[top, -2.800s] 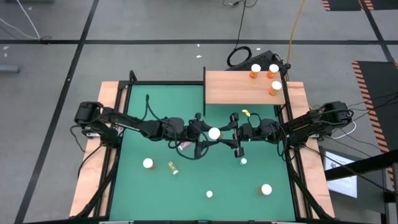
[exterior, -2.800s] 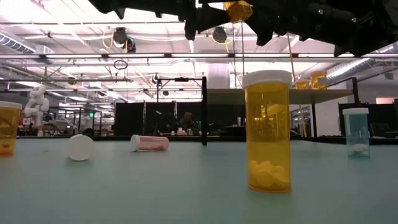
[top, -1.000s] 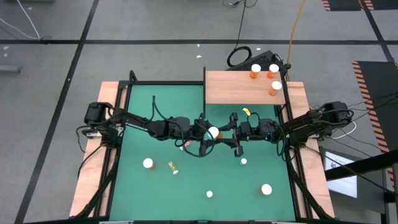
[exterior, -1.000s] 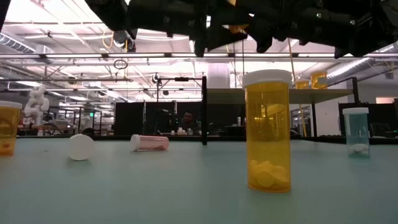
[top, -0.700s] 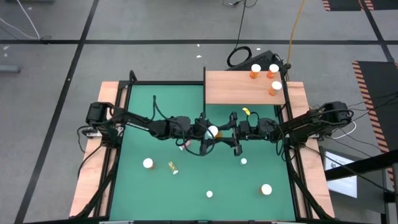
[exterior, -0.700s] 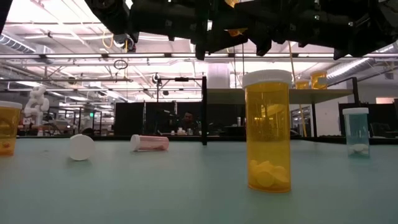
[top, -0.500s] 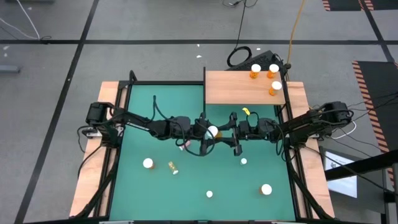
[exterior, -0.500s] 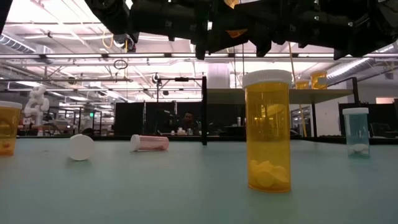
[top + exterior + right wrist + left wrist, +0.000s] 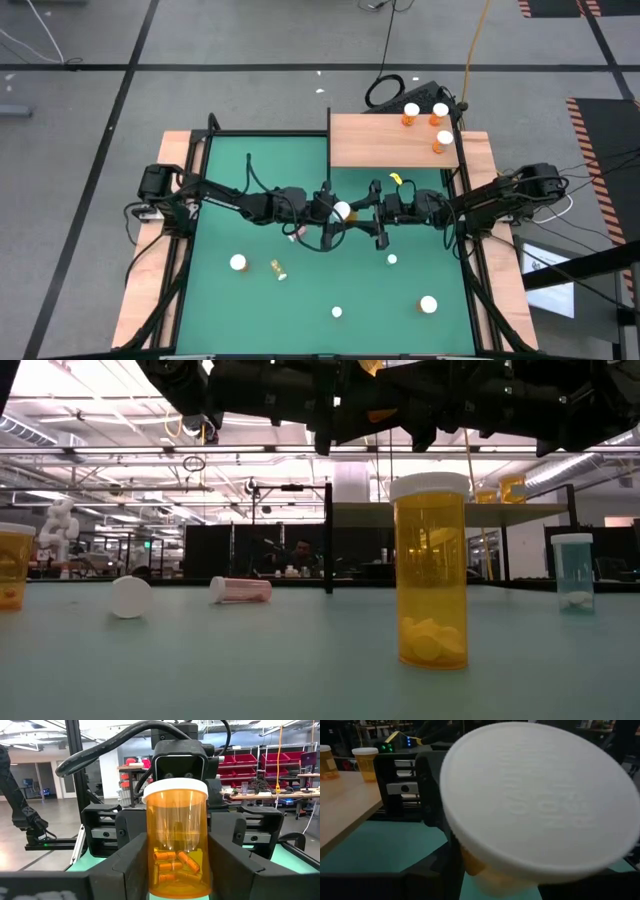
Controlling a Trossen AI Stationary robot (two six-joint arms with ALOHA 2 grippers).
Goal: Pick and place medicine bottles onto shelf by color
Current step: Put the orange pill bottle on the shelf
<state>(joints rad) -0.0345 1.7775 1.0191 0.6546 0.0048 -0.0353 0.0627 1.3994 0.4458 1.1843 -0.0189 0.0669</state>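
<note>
Above the middle of the green mat (image 9: 260,300), the left gripper (image 9: 328,212) and right gripper (image 9: 366,212) meet around one orange translucent medicine bottle with a white cap (image 9: 175,842). The right gripper's jaws are part-way closed on the bottle's body, gripping it upright. The left gripper's fingers (image 9: 129,855) flank the same bottle; whether they press it I cannot tell. The light-brown wooden shelf (image 9: 380,145) lies beyond, carrying three orange bottles (image 9: 432,120).
</note>
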